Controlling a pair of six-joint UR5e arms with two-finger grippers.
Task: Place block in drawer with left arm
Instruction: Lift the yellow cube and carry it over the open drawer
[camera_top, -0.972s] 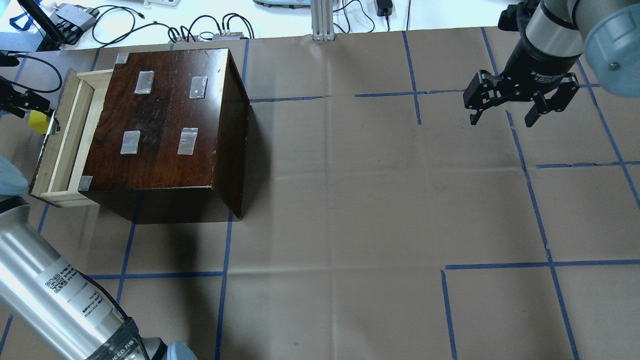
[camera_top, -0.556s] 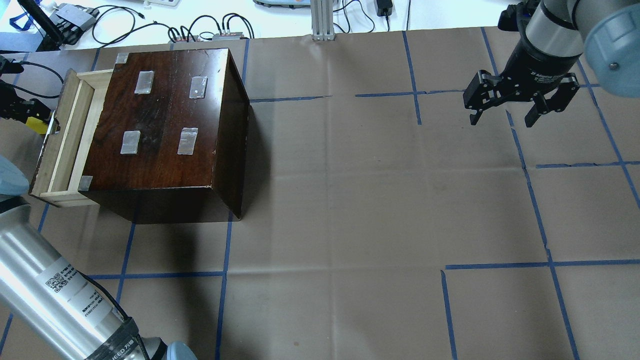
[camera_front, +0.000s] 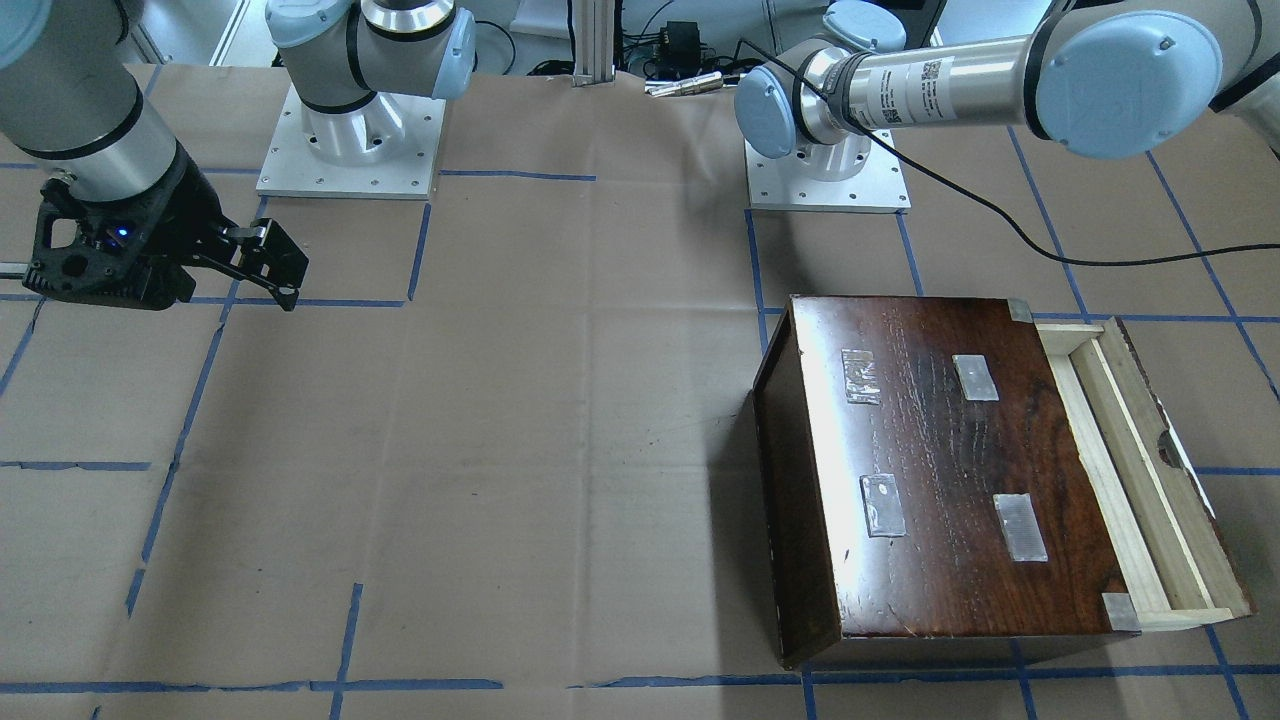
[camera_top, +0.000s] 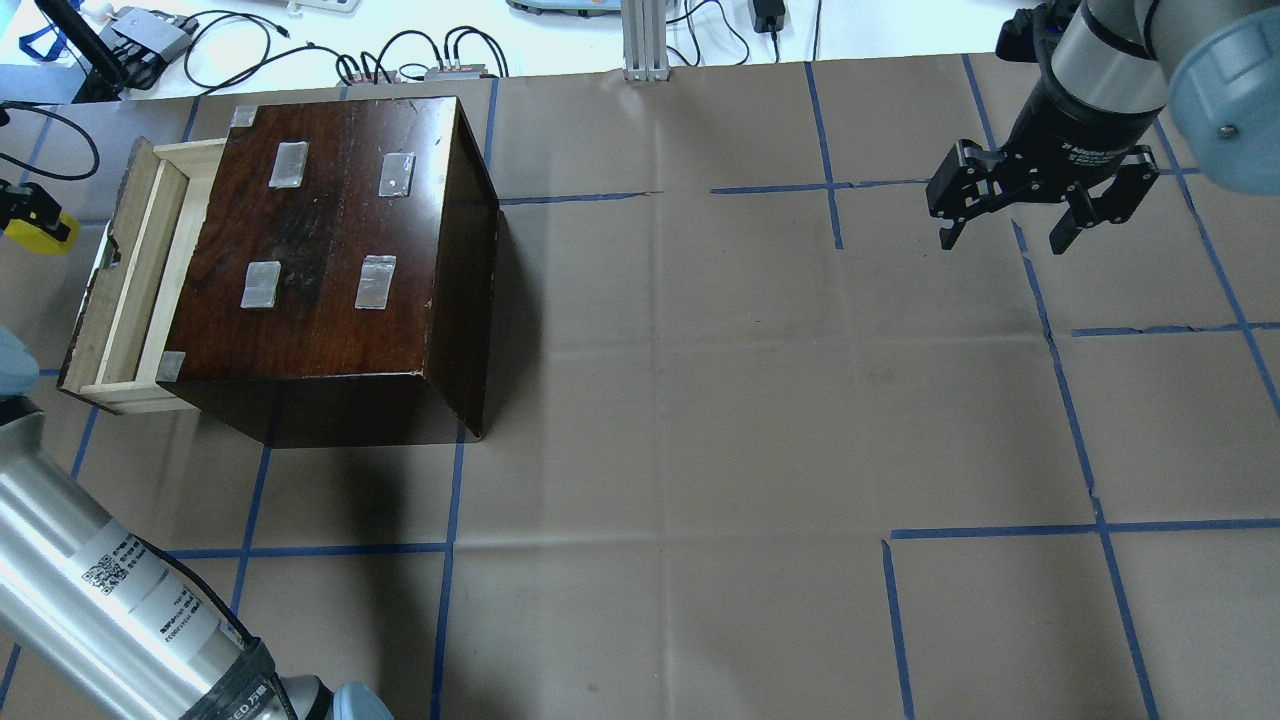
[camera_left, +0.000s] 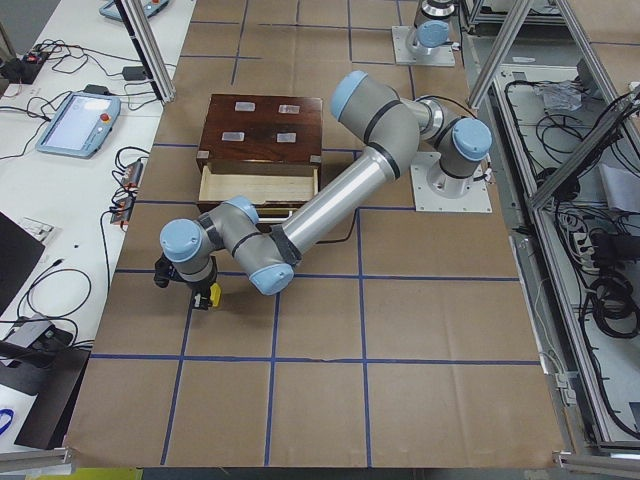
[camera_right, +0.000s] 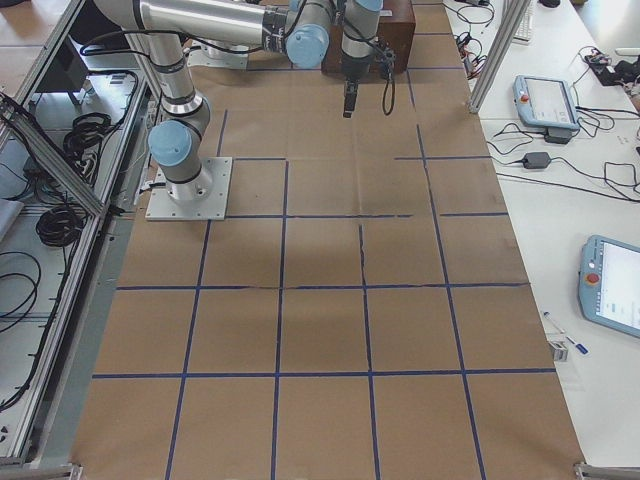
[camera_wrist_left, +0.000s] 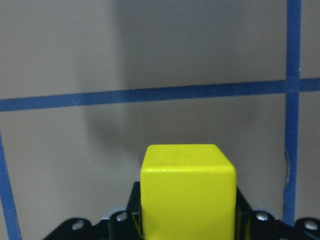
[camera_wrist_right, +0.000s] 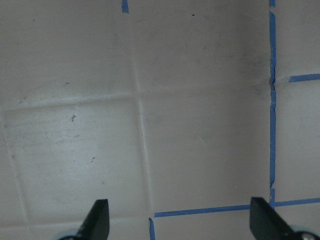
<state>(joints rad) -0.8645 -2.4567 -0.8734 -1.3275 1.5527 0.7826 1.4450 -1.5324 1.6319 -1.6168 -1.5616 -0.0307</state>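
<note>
Yellow block (camera_top: 40, 232) clamped in my left gripper (camera_top: 22, 210), left of the open drawer (camera_top: 95, 310), not yet inside; my right gripper (camera_top: 1003, 243) hangs open.

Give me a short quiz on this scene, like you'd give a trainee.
1. Which pincer holds the yellow block? A) left B) right C) neither
2. True or false: the drawer is shut.
3. Fill in: the right pincer is ____, holding nothing.
Key: 1 A, the left pincer. 2 False, it is pulled out. 3 open.
</note>
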